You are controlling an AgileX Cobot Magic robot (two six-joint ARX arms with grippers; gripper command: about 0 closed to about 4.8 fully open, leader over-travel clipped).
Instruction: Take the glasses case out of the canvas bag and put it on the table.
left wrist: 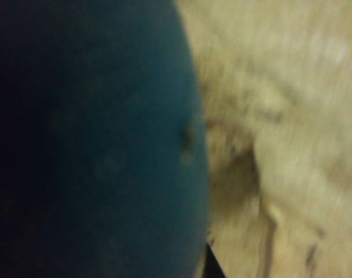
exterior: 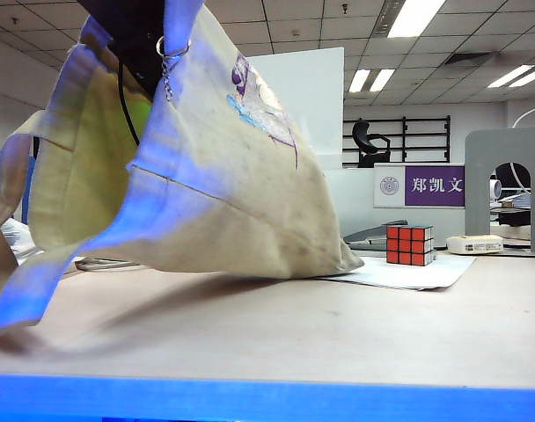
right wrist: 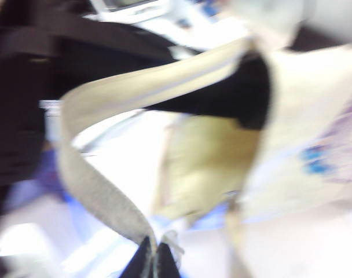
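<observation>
The canvas bag hangs lifted over the table, with only its lower right corner resting on the tabletop. A dark arm goes into its mouth at the top. Inside the bag, the blue glasses case fills half the left wrist view, with cream cloth beside it. My left gripper is closed around the case, and one dark fingertip shows at its edge. My right gripper is shut on the bag's strap, which loops away from it. In the exterior view the case is hidden.
A red-orange Rubik's cube stands on a white sheet right of the bag. A white device lies further right. A loose strap hangs at the left. The table's blue front edge runs across the foreground.
</observation>
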